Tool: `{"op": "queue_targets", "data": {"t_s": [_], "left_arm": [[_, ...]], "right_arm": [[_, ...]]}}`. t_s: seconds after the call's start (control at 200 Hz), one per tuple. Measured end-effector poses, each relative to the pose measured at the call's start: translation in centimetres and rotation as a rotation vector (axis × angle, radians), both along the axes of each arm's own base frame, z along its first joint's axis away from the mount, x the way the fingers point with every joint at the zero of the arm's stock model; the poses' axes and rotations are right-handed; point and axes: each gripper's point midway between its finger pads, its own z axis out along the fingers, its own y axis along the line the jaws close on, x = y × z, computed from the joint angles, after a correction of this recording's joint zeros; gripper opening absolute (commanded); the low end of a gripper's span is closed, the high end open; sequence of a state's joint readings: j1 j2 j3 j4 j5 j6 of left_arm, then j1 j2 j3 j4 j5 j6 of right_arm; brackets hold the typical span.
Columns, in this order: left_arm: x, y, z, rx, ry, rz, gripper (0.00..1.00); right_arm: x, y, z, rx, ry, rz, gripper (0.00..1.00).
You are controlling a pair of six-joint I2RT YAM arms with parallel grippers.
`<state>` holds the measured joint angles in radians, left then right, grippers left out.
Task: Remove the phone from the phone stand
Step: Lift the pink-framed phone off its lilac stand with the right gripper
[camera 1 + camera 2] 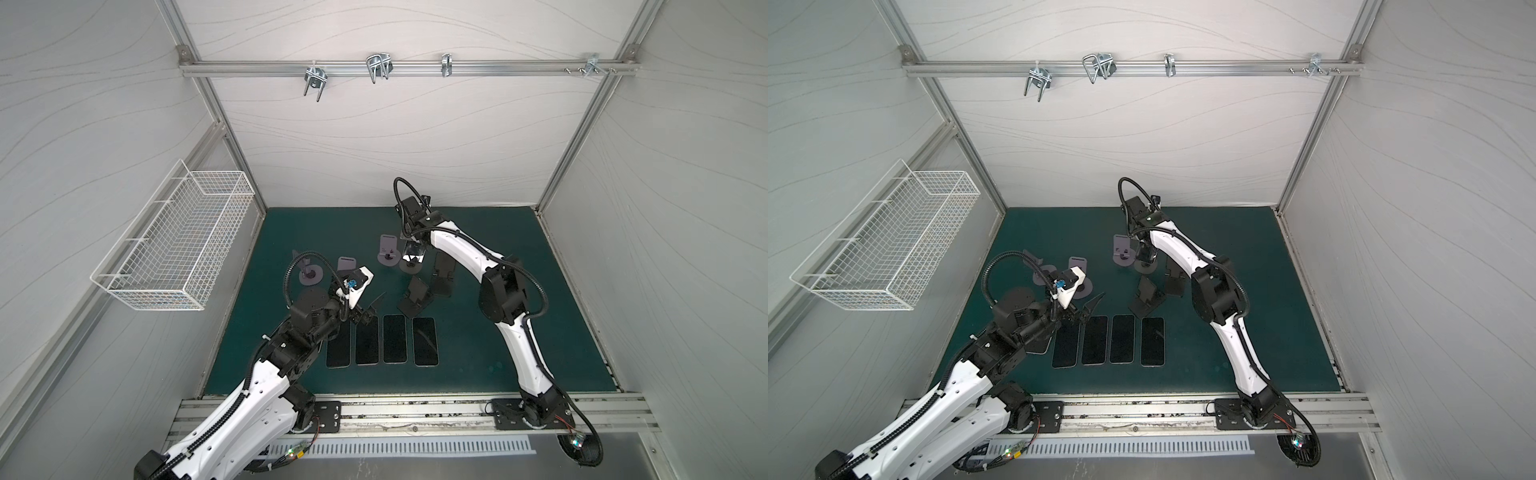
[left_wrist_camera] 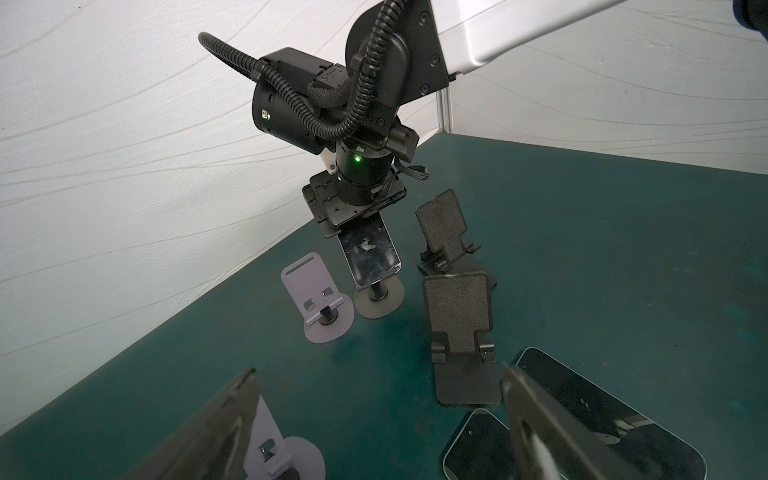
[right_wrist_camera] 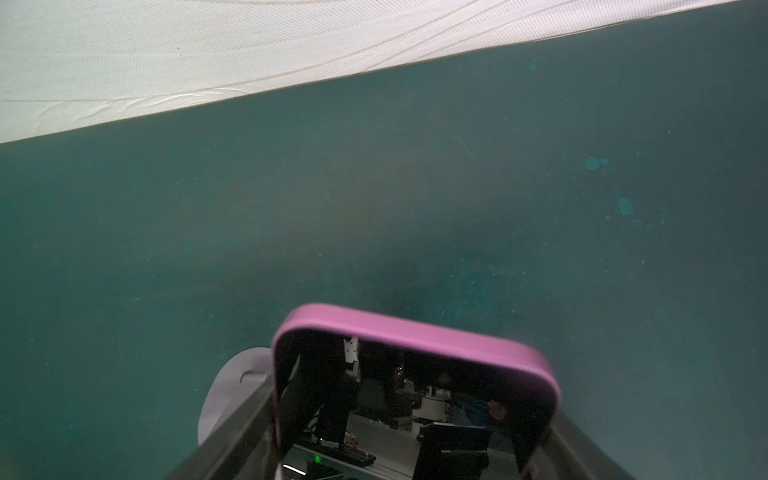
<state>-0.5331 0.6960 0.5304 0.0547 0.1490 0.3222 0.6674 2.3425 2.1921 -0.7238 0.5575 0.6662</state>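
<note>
A phone (image 3: 415,374) with a pink edge and a dark glossy screen is clamped between the fingers of my right gripper (image 3: 411,415), which is shut on its sides. In both top views the phone (image 1: 413,251) leans over the grey round base of a phone stand (image 1: 409,267) at mid-table. The left wrist view shows the phone (image 2: 372,257) just above the stand's post and base (image 2: 380,299); the stand's back plate is hidden behind it, and I cannot tell if they still touch. My left gripper (image 1: 368,309) hangs open and empty over the flat phones.
Several dark phones (image 1: 394,338) lie flat in a row near the front. Two black folding stands (image 1: 415,299) sit right of centre. Empty lilac stands (image 1: 388,249) (image 1: 309,272) stand left of the held phone. A white wire basket (image 1: 174,241) hangs on the left wall.
</note>
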Motion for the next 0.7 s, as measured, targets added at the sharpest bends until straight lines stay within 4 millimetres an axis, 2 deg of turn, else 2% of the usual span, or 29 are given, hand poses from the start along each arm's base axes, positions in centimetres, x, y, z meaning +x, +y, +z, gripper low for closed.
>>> {"op": "queue_targets", "data": {"t_s": [0.355,0.695], "left_arm": [[0.0,0.0,-0.1,0.001,0.001,0.001,0.92],[0.0,0.0,0.0,-0.001,-0.003,0.003,0.92]], "right_arm": [[0.3,0.2,-1.5,-0.007,0.012,0.001,0.79],[0.3,0.6,-1.3,0.007,0.013,0.014,0.73]]}}
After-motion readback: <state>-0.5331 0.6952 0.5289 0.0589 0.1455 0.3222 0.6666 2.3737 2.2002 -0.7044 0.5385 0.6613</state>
